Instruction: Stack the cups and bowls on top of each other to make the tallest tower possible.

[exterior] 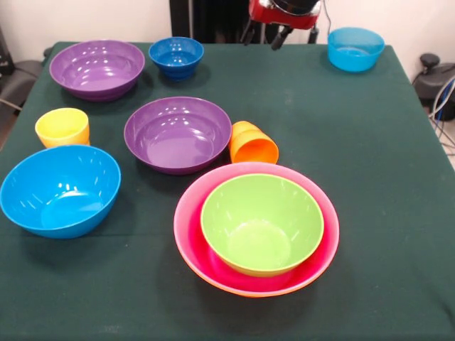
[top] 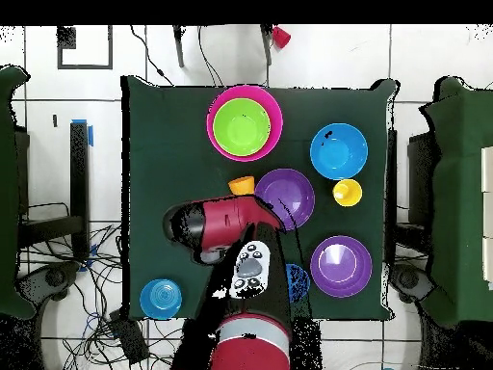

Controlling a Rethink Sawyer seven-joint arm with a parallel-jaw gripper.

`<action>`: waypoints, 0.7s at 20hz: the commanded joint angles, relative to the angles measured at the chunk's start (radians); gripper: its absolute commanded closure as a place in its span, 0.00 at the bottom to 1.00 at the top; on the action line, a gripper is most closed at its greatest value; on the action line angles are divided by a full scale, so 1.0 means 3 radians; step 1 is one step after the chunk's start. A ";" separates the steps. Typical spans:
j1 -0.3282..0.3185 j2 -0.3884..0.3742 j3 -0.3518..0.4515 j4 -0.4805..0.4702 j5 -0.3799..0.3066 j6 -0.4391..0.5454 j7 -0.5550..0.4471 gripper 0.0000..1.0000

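A green bowl [exterior: 259,224] sits nested in a large pink bowl [exterior: 190,234], with an orange rim [exterior: 245,291] showing under it; this tower stands at the near middle and also shows in the overhead view [top: 246,123]. An orange cup [exterior: 252,144] lies on its side between it and a purple bowl [exterior: 178,133]. A yellow cup [exterior: 62,126] stands upright at the left, above a large teal-blue bowl [exterior: 60,188]. A second purple bowl [exterior: 96,67], a small dark-blue bowl [exterior: 176,55] and a light-blue bowl [exterior: 355,48] stand along the far side. My gripper [exterior: 279,35] hangs empty at the far edge, apart from all of them.
The dark green table cloth [exterior: 370,177] covers the table. My red arm [top: 226,222] reaches over the table's robot side and partly hides the dark-blue bowl [top: 298,281] in the overhead view. Chairs and cables lie around the table.
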State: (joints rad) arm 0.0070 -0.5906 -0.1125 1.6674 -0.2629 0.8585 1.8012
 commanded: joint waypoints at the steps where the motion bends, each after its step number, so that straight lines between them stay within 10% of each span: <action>1: 0.0261 0.0238 -0.0057 0.0041 -0.0252 -0.0593 0.0724 0.00; 14: 0.0400 0.0246 -0.0116 0.0371 0.0115 -0.0976 0.0887 0.00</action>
State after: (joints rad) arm 0.1545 -0.5491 -0.2094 1.6799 -0.2663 0.6769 1.9064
